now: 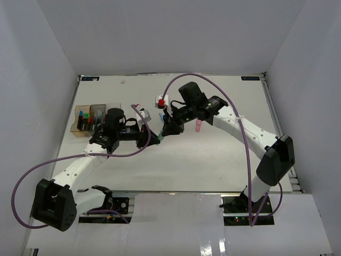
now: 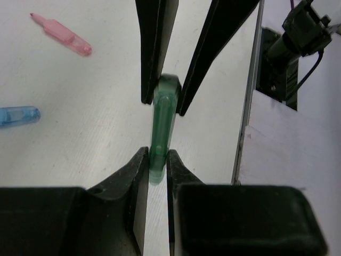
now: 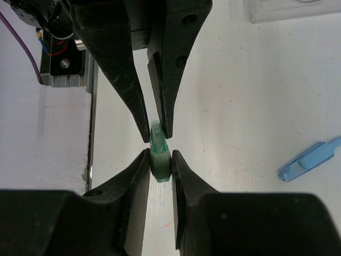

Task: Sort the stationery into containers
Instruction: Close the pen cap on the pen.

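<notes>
Over mid-table, the left gripper and right gripper meet tip to tip, each pinched narrow on one end of a green piece. A pink piece and a blue piece lie apart from it on the table. The containers stand side by side by the left edge, with highlighters inside. The print on the black tags at the far corners is too small to read.
</notes>
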Robot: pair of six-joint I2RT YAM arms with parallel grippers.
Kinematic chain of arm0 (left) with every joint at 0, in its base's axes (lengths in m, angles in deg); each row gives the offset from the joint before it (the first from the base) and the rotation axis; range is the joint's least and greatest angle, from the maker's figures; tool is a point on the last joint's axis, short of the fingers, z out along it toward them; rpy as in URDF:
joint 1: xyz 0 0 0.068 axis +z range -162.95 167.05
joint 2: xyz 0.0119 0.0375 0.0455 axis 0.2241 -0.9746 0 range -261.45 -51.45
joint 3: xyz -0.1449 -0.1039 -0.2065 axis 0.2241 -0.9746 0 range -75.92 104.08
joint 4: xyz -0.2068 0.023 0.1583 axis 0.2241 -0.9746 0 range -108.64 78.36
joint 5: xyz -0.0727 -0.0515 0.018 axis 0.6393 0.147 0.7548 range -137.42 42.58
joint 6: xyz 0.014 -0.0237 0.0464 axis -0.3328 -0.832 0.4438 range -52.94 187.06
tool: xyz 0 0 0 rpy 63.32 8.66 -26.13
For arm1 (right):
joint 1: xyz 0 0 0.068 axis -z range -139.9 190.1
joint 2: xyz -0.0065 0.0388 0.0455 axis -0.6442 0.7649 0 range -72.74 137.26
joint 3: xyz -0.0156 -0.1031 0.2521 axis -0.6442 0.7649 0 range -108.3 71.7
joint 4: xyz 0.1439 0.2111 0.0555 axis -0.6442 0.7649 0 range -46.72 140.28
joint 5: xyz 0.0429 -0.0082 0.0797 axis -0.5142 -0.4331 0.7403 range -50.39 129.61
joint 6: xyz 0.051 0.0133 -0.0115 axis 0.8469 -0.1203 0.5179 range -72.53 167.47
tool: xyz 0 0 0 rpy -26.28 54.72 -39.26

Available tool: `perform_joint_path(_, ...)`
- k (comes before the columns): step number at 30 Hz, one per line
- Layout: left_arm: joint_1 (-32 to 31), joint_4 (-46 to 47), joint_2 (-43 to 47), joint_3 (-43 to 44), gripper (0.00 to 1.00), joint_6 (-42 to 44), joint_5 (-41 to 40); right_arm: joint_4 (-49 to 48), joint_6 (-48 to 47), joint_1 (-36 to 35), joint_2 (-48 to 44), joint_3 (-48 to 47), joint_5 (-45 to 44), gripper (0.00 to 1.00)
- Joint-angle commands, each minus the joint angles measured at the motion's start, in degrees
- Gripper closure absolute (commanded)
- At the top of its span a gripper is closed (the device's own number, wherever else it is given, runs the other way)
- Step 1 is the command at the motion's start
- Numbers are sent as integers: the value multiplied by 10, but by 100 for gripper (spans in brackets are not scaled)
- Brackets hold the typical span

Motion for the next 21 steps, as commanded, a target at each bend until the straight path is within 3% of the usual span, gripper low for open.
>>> perform_joint_path(1,2,150,48,45,100,-18,38,83,1,-33,45,34,-19,87)
perform_joint_path(12,2,154,54,43,100,-15,36,96,-8,-38,54,24,-13,87)
perform_joint_path(21,1,134,63,-1,100,-43,4,93,-12,-36,25,5,-26,78)
